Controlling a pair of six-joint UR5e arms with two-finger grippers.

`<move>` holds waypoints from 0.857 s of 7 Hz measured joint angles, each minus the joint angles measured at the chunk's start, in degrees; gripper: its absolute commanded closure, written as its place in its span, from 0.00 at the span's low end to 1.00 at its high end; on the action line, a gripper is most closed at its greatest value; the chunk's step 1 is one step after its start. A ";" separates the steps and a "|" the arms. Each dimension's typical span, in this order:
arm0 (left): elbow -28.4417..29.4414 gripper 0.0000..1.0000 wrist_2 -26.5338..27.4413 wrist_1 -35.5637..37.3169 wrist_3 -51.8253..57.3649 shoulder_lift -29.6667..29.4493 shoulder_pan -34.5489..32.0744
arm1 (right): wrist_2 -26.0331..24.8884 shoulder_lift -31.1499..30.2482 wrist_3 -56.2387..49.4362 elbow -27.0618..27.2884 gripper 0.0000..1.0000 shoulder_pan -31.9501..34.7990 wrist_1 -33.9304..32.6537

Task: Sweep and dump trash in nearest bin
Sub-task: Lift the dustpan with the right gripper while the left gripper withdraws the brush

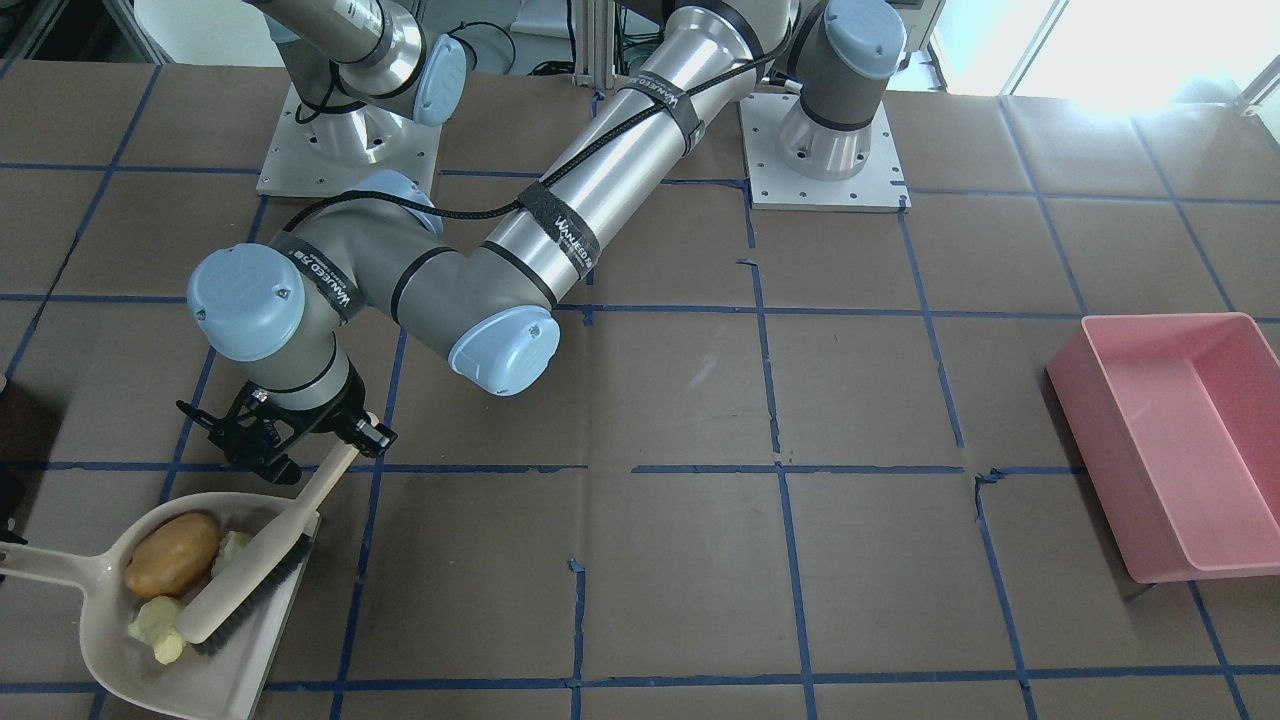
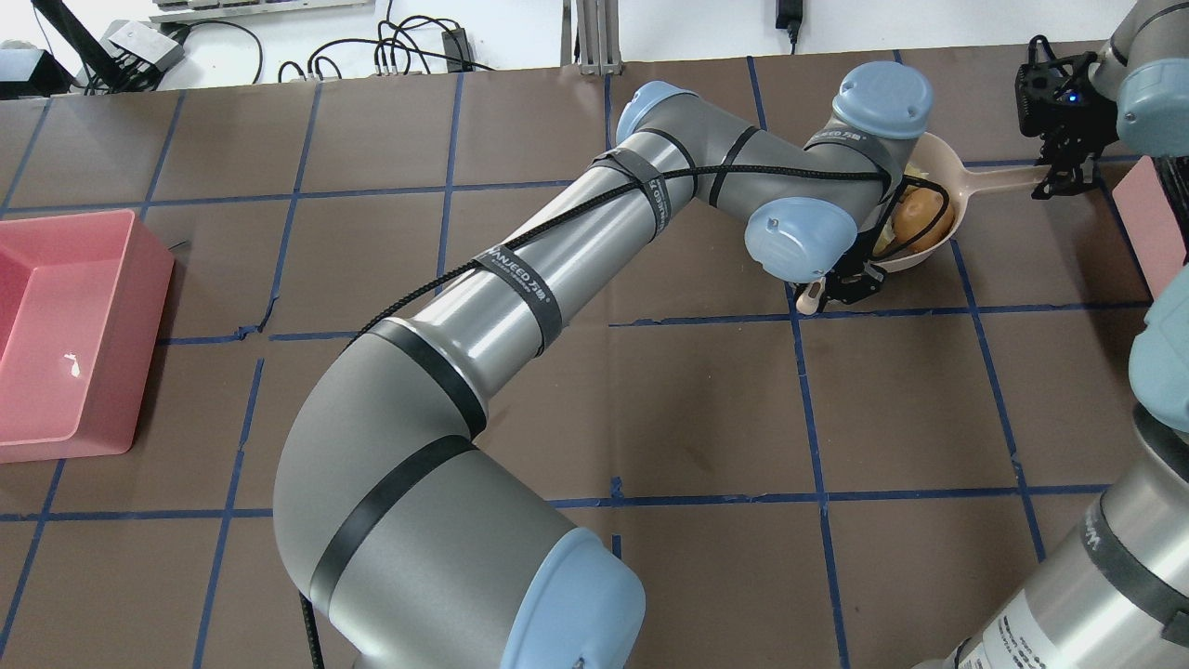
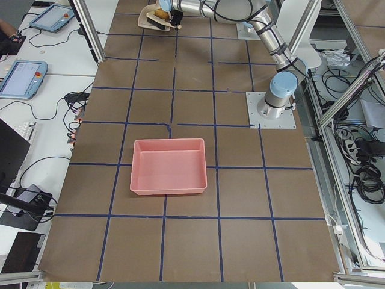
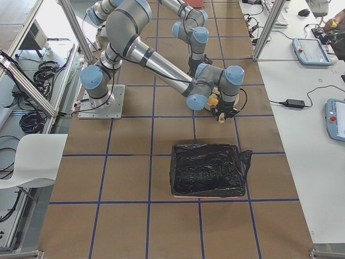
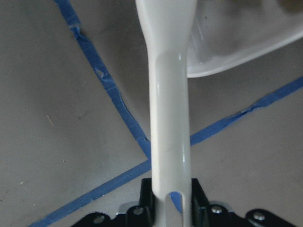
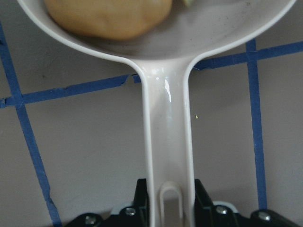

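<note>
Left tool (image 5: 170,203) clamped on brush (image 1: 250,572); right tool (image 6: 170,201) clamped on dustpan handle (image 6: 168,142). Trash (image 1: 172,553) appears light and loose, and would likely roll if tilted.

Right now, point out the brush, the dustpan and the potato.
brush (image 1: 258,578), front-facing view, middle of its back.
dustpan (image 1: 195,682), front-facing view, bare floor near its lip.
potato (image 1: 172,553), front-facing view, centre of its skin.
</note>
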 measured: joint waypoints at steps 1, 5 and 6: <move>-0.92 1.00 0.27 0.34 -1.76 0.44 -0.06 | 0.04 0.04 0.06 0.00 1.00 -0.04 0.00; -17.84 1.00 0.42 -0.01 -7.99 13.39 2.98 | 0.19 0.22 0.10 0.05 1.00 -0.21 0.00; -27.59 1.00 0.36 1.49 -12.07 20.51 4.17 | 0.49 0.28 0.12 0.07 1.00 -0.29 0.02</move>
